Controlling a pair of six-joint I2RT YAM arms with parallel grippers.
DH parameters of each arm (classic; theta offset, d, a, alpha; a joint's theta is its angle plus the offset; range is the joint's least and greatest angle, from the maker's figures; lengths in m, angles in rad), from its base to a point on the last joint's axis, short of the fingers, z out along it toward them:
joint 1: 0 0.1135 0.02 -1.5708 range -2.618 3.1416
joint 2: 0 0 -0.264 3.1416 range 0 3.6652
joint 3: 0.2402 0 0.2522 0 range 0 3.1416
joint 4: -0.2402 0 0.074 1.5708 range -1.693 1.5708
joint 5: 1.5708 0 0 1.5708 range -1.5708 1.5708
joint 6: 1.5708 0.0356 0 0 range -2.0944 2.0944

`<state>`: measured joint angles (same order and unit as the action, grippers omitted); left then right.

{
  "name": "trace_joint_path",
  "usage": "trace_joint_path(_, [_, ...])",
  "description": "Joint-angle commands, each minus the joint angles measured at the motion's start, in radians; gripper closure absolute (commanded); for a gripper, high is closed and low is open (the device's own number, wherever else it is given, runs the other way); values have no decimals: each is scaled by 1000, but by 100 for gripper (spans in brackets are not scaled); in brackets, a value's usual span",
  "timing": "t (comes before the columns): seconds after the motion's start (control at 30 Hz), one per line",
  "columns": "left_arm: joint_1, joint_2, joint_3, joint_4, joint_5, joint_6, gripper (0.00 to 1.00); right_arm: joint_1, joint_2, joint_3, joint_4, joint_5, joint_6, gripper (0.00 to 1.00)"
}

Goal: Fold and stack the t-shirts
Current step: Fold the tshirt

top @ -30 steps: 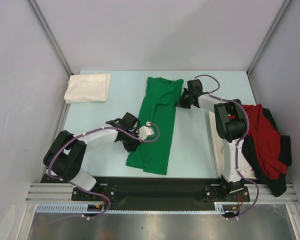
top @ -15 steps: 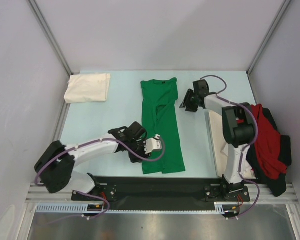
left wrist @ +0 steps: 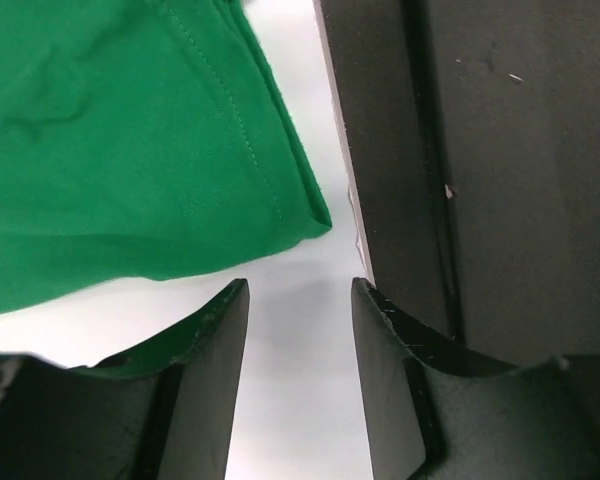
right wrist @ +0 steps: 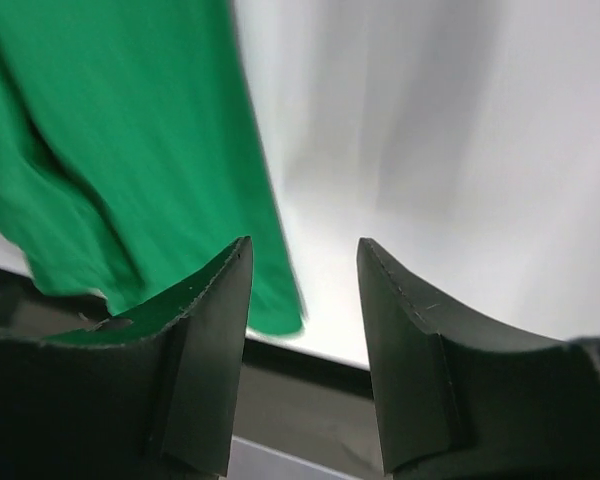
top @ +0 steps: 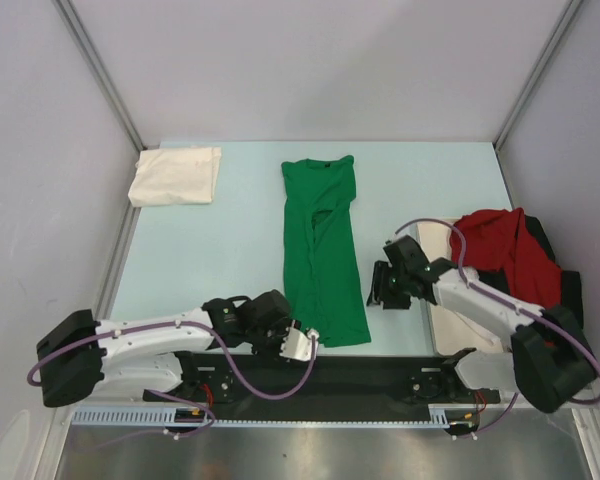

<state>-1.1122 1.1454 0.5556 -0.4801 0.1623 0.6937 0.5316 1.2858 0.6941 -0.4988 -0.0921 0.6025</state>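
From above, the green t-shirt (top: 325,250) lies in a long narrow strip down the middle of the table (top: 230,230). A cream t-shirt (top: 175,175) sits folded in the far left corner. Over on the right, the red t-shirt (top: 500,245) is heaped on the dark t-shirt (top: 572,290), partly over a white tray (top: 432,235). The left gripper (top: 305,345) is at the green strip's near edge. The right gripper (top: 385,285) is just beside its right side.

Left wrist view: the left gripper (left wrist: 300,300) is spread, nothing between its fingers (left wrist: 215,340). The green corner (left wrist: 160,150) lies just ahead, with a black strip (left wrist: 480,150) to the right.

Right wrist view, a bit blurred: the right gripper (right wrist: 305,260) gapes too, empty, over bare table (right wrist: 430,150), the green cloth (right wrist: 130,130) alongside.
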Motion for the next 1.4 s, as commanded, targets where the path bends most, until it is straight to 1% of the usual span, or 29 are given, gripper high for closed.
trace_joint_path(0.0, [-8, -127, -60, 142, 68, 107, 48, 57, -140, -103, -75, 31, 95, 48])
trace_joint_path(0.13, [-8, -156, -94, 156, 51, 176, 46, 137, -239, -176, -55, 17, 190, 48])
trace_joint_path(0.2, [-9, -135, -109, 158, 48, 199, 46, 159, -246, -195, -28, 17, 212, 49])
trace_joint_path(0.33, [-11, -69, -109, 178, 36, 219, 46, 177, -191, -200, -24, 9, 218, 49])
trace_joint_path(0.47, [-18, -10, -100, 236, 8, 213, 46, 185, -163, -214, 54, -1, 226, 50])
trace_joint_path(0.57, [-26, 31, -97, 250, 14, 213, 47, 189, -119, -200, 80, -35, 226, 53])
trace_joint_path(0.63, [-32, 48, -100, 267, 17, 205, 50, 202, -106, -203, 92, -55, 229, 65])
trace_joint_path(0.67, [-34, 68, -103, 279, 19, 204, 53, 205, -99, -208, 101, -79, 230, 73])
trace_joint_path(0.7, [-35, 74, -102, 279, 22, 195, 67, 211, -97, -209, 101, -95, 229, 88])
trace_joint_path(0.73, [-37, 82, -97, 272, 25, 188, 75, 214, -97, -211, 98, -107, 229, 93])
trace_joint_path(0.77, [-40, 85, -94, 264, 29, 184, 82, 220, -109, -211, 70, -119, 229, 98])
trace_joint_path(0.8, [-41, 80, -89, 250, 37, 170, 95, 240, -118, -209, 53, -120, 229, 100])
trace_joint_path(0.83, [-40, 68, -86, 217, 60, 162, 99, 251, -137, -209, 33, -121, 238, 100])
trace_joint_path(0.97, [-40, -53, -108, 137, 144, 152, 100, 318, -258, -208, -84, -150, 295, 100])
trace_joint_path(1.0, [-40, -117, -114, 123, 161, 144, 100, 332, -278, -200, -107, -152, 307, 100])
trace_joint_path(1.03, [-40, -153, -121, 103, 172, 139, 100, 353, -295, -193, -147, -153, 315, 100])
trace_joint_path(1.1, [-28, -234, -129, 100, 175, 119, 100, 358, -345, -162, -179, -158, 330, 100])
trace_joint_path(1.13, [-18, -243, -131, 113, 172, 112, 100, 357, -356, -150, -197, -144, 330, 100])
trace_joint_path(1.23, [47, -234, -115, 176, 146, 75, 100, 311, -329, -73, -228, -124, 269, 100])
trace_joint_path(1.27, [66, -231, -108, 195, 140, 54, 100, 259, -315, -53, -231, -124, 214, 100])
trace_joint_path(1.33, [126, -198, -71, 236, 128, 37, 100, 200, -264, 7, -228, -121, 162, 100])
trace_joint_path(1.37, [174, -182, -53, 244, 131, 26, 100, 138, -244, 24, -216, -130, 102, 100])
